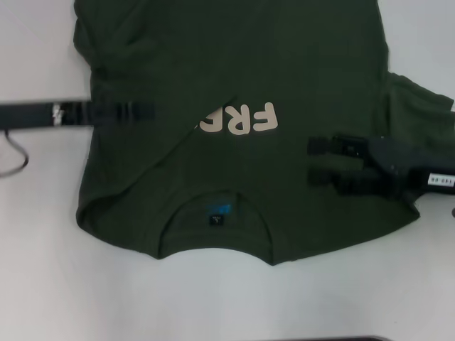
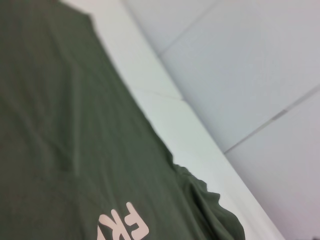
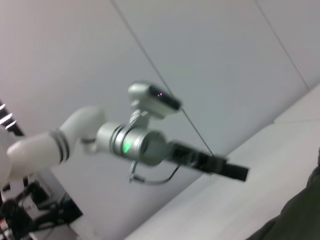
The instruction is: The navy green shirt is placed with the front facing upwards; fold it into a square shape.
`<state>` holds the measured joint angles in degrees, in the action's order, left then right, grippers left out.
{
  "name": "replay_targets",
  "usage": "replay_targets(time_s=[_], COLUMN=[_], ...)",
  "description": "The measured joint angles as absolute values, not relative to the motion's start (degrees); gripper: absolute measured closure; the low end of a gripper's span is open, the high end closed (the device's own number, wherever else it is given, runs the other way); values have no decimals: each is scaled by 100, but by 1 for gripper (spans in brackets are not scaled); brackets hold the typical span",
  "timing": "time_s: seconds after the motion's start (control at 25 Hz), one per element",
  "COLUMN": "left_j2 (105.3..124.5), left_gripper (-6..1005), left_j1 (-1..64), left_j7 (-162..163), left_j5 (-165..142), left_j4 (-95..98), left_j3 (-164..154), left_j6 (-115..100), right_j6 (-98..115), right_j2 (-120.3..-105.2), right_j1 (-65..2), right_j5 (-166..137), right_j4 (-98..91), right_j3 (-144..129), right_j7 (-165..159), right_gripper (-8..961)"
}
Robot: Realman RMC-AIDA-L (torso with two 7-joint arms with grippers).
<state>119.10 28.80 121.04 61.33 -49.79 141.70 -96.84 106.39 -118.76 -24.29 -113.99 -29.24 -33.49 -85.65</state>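
Spread over a white table [image 1: 43, 284]: the shirt [image 1: 298, 64], dark green, filling most of the head view, collar nearest the robot, hem running out past the far edge. Left part already folded over the chest in a diagonal flap [image 1: 135, 142], plain green side up, covering the end of the cream lettering [image 1: 245, 119] so that only "FR" and part of a third letter show. Right sleeve [image 1: 419, 106] still out flat at the right edge. Small blue label [image 1: 219, 211] inside the neck opening.

Reaching in from the left, low across the flap at chest height: the left gripper [image 1: 146, 112], a thin dark bar from above, fingers part open; whether pinching cloth, cannot tell. Seen again far off in the right wrist view [image 3: 235, 171], side-on above the table.

Coming in from the right, over the shirt's right side just below the lettering: the right gripper [image 1: 313, 162], two dark fingers apart, parallel, nothing held between them.
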Motion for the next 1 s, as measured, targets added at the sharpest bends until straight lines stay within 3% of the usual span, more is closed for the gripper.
replay_targets(time_s=[0.44,0.64,0.8,1.0], left_j2=[12086,12169,12194,12295], left_gripper=[417,416,416,416], left_j1=[2145,1992,1985,2072], left_j7=[9496,9262,9370,9555], left_j5=[6139,6138,6141,6117], left_j4=[-4863,-4857,-4847,-4838], left_j3=[14291,14308,14384,14448], left_j6=[-10595,-10804,-10776,-10755], right_j6=[10838,10861,10856,10832], right_j2=[-11933,-11810,-11446,-10794], right_j1=[-2417,-2215,-1948,-1771], right_j5=[-11349,-11360,-11371,-11414], right_j4=[-2875,-3064,-3349,-3610], right_j3=[-3063,-3041,-2977,-2912], right_j7=[-9133,-9597,-10381,-11692], right_gripper=[52,52,52,52])
